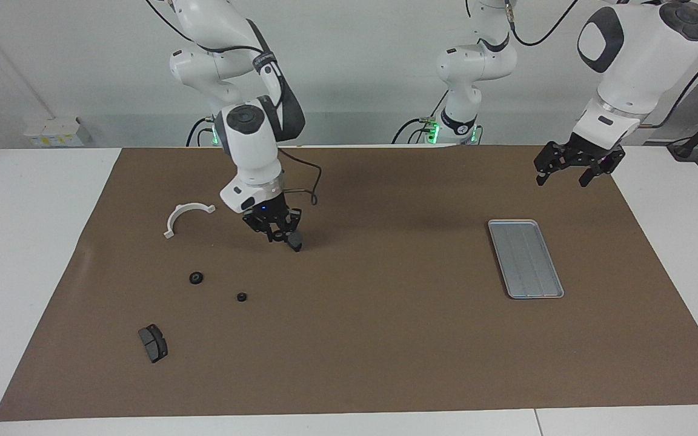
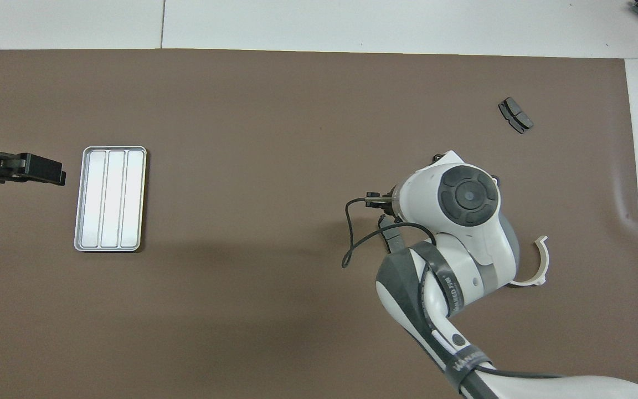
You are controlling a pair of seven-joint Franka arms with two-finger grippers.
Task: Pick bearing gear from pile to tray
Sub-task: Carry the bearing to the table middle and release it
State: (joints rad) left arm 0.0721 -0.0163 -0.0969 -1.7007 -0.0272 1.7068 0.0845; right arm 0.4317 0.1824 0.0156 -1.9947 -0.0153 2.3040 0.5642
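Bearing gear, a small dark part as far as I can tell, sits clamped in the right pincer (image 1: 276,233) raised over the brown mat, so carrying it over to the tray (image 1: 525,258) comes next, where the left pincer (image 1: 573,165) waits, fingers apart.

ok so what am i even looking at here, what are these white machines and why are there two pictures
Two white robot arms work at a table covered by a brown mat. One picture faces them from across the table; the other looks down from above their own end. The right pincer hangs over a dark grey pad; what it holds I cannot tell for sure. The left arm waits, the left pincer open above the mat near the empty silver tray. Loose on the mat lie a white half-ring bracket, two small black round pieces and a second grey pad.
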